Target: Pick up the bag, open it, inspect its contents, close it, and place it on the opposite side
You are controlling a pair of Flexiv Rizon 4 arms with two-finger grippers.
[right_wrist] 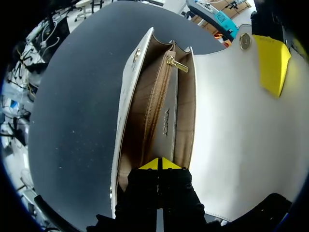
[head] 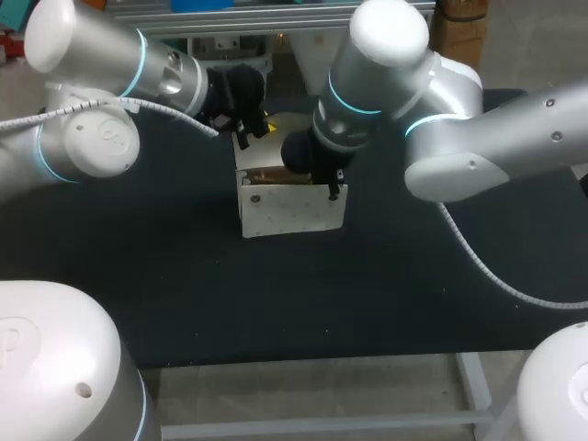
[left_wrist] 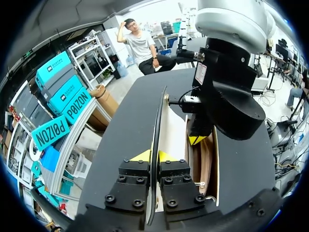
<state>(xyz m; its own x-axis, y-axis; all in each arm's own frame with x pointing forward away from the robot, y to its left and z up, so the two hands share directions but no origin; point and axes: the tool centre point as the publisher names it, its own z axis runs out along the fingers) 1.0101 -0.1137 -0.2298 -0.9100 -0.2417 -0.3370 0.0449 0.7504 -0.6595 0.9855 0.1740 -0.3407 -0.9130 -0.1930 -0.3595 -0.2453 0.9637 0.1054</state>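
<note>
Black table (head: 413,276): open bag (head: 294,211), left fingers (left_wrist: 141,156) clamp its flap (right_wrist: 231,125), right fingers (right_wrist: 150,164) pinch its lining (right_wrist: 145,116).

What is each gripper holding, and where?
Left gripper pinches the white leather bag by the edge of its open flap. Right gripper sits shut inside its mouth; hold unclear.

Legible text on the teal boxes, "P0IZON" — otherwise just a tiny stamp (right_wrist: 165,122) inside the bag (right_wrist: 231,135), a white sticker (left_wrist: 201,73) on the right arm (left_wrist: 231,29).

The bag (head: 294,213) is cream with a faintly dotted front, tan lining (right_wrist: 140,116) and a gold zipper pull (right_wrist: 176,64); the counter (head: 276,303) under it is plain black.
</note>
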